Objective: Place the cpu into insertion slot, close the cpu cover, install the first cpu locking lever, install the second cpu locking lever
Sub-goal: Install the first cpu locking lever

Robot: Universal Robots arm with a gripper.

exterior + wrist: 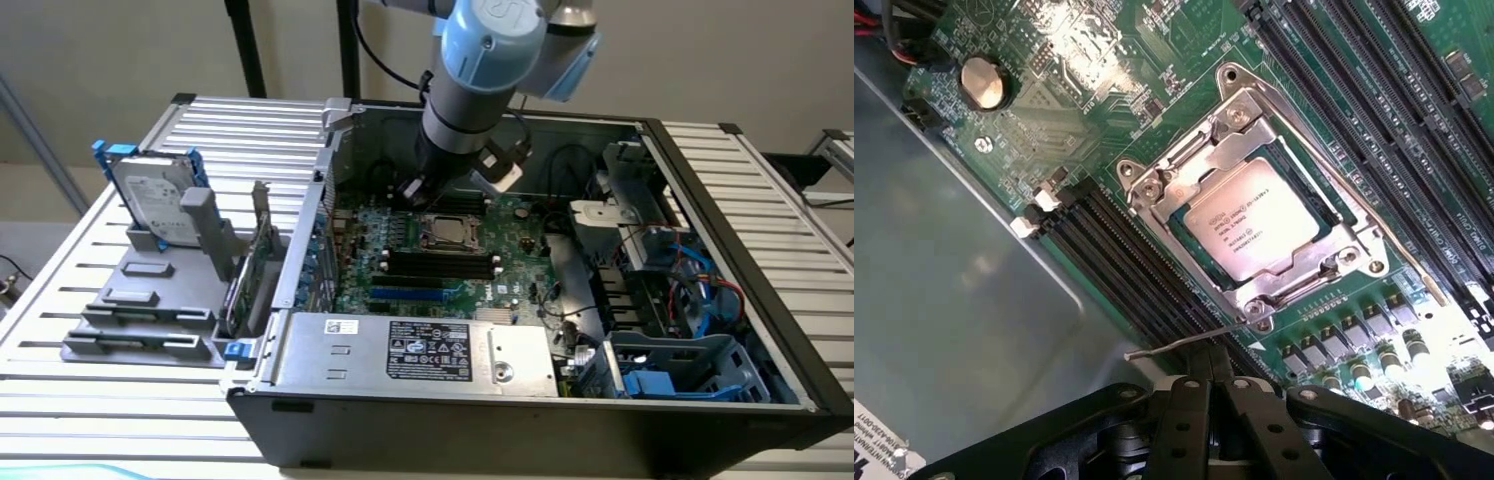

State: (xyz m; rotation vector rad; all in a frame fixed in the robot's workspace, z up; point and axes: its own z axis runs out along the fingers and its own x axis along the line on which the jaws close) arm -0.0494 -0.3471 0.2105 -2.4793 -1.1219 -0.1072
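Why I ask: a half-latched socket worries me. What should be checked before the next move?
1. cpu flat and square in the cover's window: ok.
2. cpu cover closed down over the chip: ok.
3. locking lever lying along the cover's edge: ok; whether it is hooked: cannot tell.
4. second locking lever latched: not ok, its free end sticks out over the black slots.
5. gripper close to that free end; touching it: cannot tell.
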